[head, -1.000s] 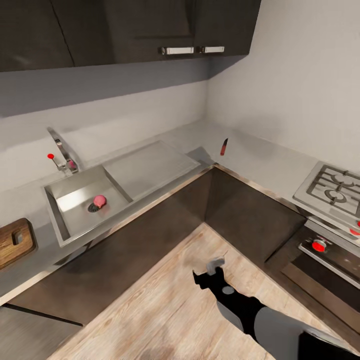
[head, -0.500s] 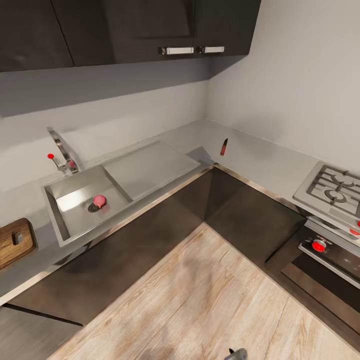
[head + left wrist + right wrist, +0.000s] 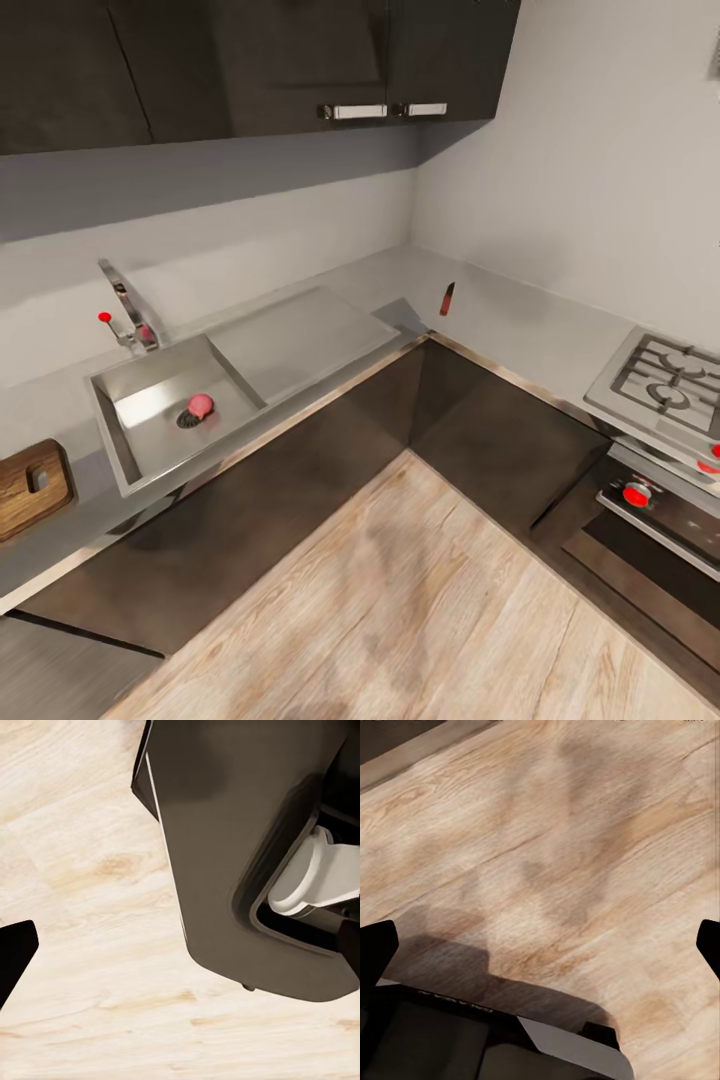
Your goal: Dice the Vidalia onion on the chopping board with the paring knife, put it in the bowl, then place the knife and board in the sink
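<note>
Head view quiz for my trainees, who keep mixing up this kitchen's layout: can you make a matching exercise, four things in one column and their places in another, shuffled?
Things:
1. Vidalia onion
2. paring knife
3. chopping board
4. tap

Places:
A. on the countertop near the inner corner
B. behind the sink, at the wall
C. in the basin beside the drain
D. at the view's left edge, on the worktop

Pairs: 1-C, 2-A, 3-D, 4-B

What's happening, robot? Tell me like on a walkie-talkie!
Right fingers spread over wooden floor, empty. Small pinkish-red onion beside steel sink's drain. Red-handled knife on grey countertop. Nothing blocking.
</note>
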You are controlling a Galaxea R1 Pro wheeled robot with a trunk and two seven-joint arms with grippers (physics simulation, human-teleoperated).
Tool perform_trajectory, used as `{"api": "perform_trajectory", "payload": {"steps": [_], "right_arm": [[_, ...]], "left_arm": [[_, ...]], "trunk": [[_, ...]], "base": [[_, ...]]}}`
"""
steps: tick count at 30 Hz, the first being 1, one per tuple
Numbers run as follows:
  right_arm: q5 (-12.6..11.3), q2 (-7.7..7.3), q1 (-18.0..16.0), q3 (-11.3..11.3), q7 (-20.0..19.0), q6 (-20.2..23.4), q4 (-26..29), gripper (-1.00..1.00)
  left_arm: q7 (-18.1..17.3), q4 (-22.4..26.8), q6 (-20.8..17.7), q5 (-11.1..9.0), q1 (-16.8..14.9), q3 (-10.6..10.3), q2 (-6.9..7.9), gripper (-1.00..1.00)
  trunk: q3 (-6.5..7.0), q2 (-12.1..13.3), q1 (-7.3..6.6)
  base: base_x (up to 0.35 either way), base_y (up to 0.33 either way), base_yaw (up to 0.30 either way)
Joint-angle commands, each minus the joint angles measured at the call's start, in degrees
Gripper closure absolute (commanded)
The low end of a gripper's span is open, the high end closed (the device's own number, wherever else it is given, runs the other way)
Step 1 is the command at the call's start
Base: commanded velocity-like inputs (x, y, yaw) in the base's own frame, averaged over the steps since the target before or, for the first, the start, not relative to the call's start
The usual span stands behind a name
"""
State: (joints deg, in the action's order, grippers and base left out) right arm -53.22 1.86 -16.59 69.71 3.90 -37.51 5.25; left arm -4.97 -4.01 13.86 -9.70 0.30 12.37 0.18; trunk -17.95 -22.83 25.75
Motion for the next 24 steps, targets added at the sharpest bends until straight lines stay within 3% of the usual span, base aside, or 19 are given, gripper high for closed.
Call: {"api": "perform_trajectory", "payload": {"steps": [1,24], "right_arm": [[-0.16,-0.02,-0.03,0.50,0.41,-0.11,0.01,-1.00],[-0.44,-0.10,0.03,0.44,0.61,-0.18,-0.07,-1.00]], "left_arm": [[-0.45,-0.12,0.24,-0.60,-0.04,0.15,0.05,-1.00],[-0.13,-0.12,4.32,-0.93,-0.04,0.46,1.18,-1.00]], "trunk": [[0.02,-0.09,0.03],[2.11,-0.09,0.03]], "base": [[0.000,0.000,0.000],[0.000,0.000,0.006]]}}
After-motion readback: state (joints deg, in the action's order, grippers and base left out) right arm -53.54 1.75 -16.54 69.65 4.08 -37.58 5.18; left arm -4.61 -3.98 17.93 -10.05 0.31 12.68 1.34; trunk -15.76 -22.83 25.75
